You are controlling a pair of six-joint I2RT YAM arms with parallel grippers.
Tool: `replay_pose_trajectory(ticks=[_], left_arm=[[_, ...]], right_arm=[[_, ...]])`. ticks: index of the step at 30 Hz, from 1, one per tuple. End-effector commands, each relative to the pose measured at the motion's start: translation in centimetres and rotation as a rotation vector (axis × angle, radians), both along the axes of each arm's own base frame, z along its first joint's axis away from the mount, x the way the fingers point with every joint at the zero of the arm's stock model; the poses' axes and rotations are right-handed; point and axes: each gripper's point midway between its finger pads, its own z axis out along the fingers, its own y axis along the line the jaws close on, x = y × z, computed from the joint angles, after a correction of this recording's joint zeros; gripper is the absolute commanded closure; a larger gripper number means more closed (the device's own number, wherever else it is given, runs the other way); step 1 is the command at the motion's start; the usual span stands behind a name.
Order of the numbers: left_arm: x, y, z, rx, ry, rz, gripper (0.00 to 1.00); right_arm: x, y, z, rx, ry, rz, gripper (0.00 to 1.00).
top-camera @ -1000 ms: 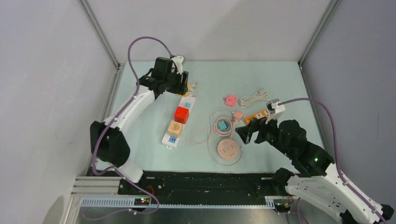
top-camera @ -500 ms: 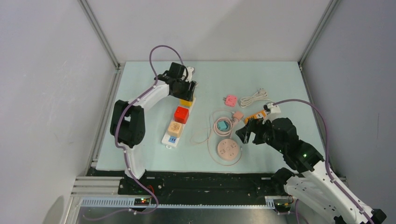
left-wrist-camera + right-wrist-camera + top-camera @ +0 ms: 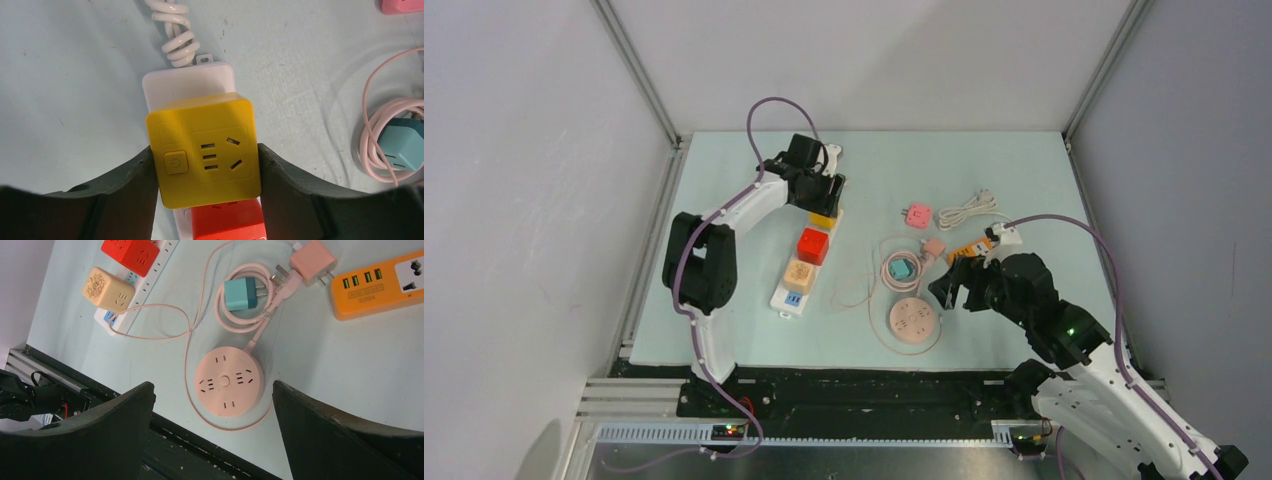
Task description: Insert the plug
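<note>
Left end effector (image 3: 205, 167) newly around plug (image 3: 201, 135)

Bright, even, diffuse light, soft faint shadows, wrist views sharp

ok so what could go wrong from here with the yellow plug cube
1. The left gripper clamps the yellow cube right beside the red cube; pressed down slightly off, it could tilt or jam there.
2. Nothing visibly holds the white strip down, so lifting away before the jaws open may drag it.
3. The pink cord loops close to the strip and could snag.
</note>
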Motion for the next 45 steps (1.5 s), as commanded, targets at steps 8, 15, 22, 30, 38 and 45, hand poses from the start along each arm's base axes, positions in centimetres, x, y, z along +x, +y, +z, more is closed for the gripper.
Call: replay_pose_trajectory(ticks=[8,15,22,30,38,45], left_arm=[[-0.5,0.5,2.5,-0.014,-0.069,0.003,1.0],[0.3,0.0,4.9,-0.065,-0.101,0.045,1.0],[1.3,-0.3,7.4,-0.126,-0.115,0.149,1.0],[0.7,0.6,5.9,-0.157,0.004,0.202,1.0],[-0.6,-0.1,5.0,-0.195,0.079,0.173,1.0],[-1.1,-0.1,4.1,-0.172,0.116,0.134,1.0]], right_arm=[[0.5,0.2,0.2,0.032,-0.009,-0.025,0.09],[0.4,0.4,-0.2,0.04,0.004,-0.021,0.09],[0.4,0.4,-0.6,0.04,0.017,-0.023,0.1],[0.4,0.7,-1.5,0.052,0.031,-0.02,0.1],[1.1,-0.6,-3.1,-0.022,0.029,-0.039,0.1],[1.0,-0.3,-3.0,0.009,0.037,-0.018,0.1]])
